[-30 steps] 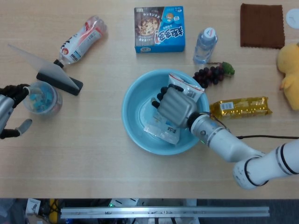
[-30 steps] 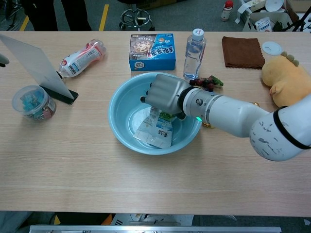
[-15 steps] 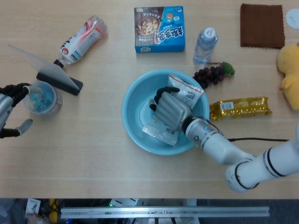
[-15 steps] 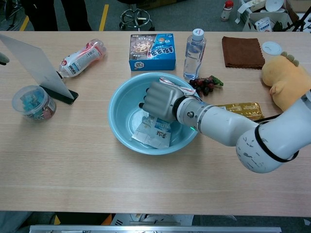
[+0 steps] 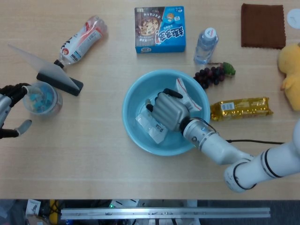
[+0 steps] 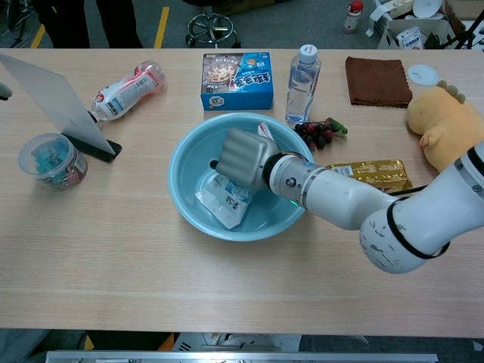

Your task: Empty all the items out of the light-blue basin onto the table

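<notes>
Chest view, pale wood table [image 6: 136,257], dark floor beyond (yellow line), right robot hand [image 6: 243,158] gripping white packet [image 6: 224,201]

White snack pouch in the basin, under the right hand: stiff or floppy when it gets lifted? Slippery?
Likely floppy: the white snack pouch looks like a thin flat film packet, creased where the right hand closes on it. Probably light, since it seems nearly flat. Its glossy film may slide between the fingers or against the smooth wall of the light-blue basin, so it could sag or slip out.
</notes>
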